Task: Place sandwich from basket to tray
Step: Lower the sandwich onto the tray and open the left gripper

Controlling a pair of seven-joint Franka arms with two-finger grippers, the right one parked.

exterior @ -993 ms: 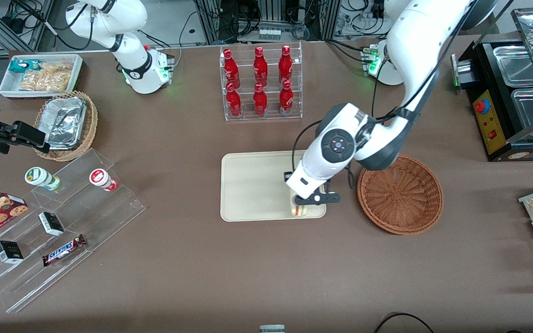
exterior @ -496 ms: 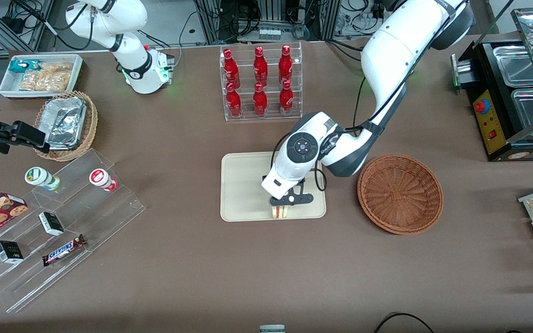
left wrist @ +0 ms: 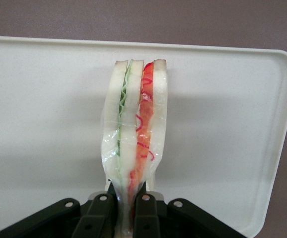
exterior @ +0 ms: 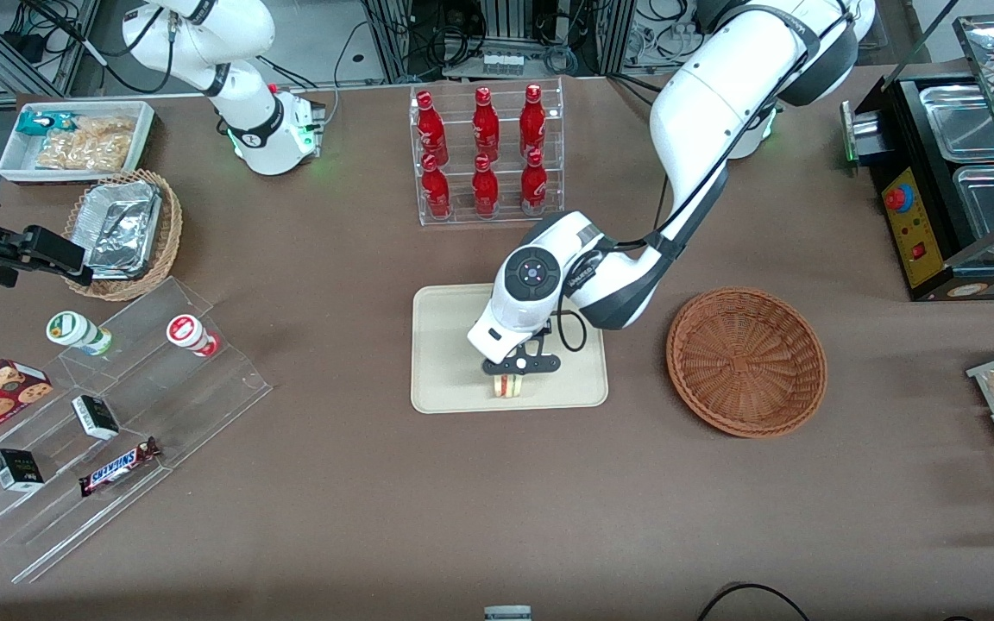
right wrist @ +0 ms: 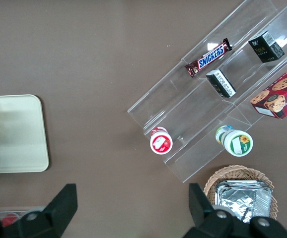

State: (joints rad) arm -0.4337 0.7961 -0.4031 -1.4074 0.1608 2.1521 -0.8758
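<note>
White arm with dark grey joints, black pincer (exterior: 510, 373), black cable.

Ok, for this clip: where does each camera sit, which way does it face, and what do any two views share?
Front view: high, facing the arms, looking down on the table; the gripper holds the sandwich over the tray, the basket beside it.
Left wrist view: on the working arm, looking along its jaws, shut on the sandwich.
Right wrist view: on the parked arm, looking down at the clear shelves.
All three share the tray.
</note>
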